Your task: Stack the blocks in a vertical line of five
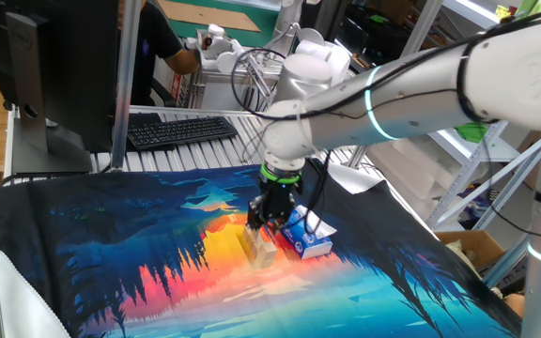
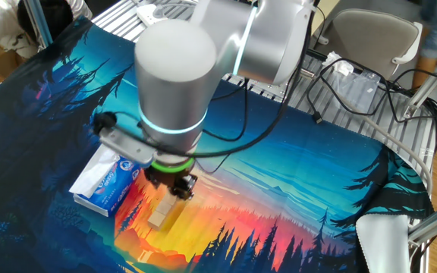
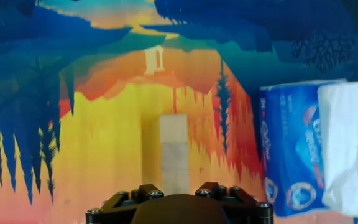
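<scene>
The blocks (image 3: pixel 174 152) are light-tan wooden cubes lying end to end in one straight row flat on the colourful mat; three faces show in the hand view. That row appears as a short tan bar (image 1: pixel 259 246) under the hand, and again as a tan bar (image 2: pixel 163 212). My gripper (image 3: pixel 179 188) hovers low over the near end of the row, one black finger on each side of the nearest cube. A thin strip of mat shows between that cube and the right finger. The gripper (image 1: pixel 269 223) points straight down; its fingers hide part of the row.
A blue-and-white tissue pack (image 3: pixel 309 149) lies close to the right of the row, also seen as the pack (image 1: pixel 303 237) (image 2: pixel 105 182). A keyboard (image 1: pixel 181 130) and monitor (image 1: pixel 50 66) stand behind the mat. Cables and a white chair (image 2: pixel 374 38) are beyond the far edge.
</scene>
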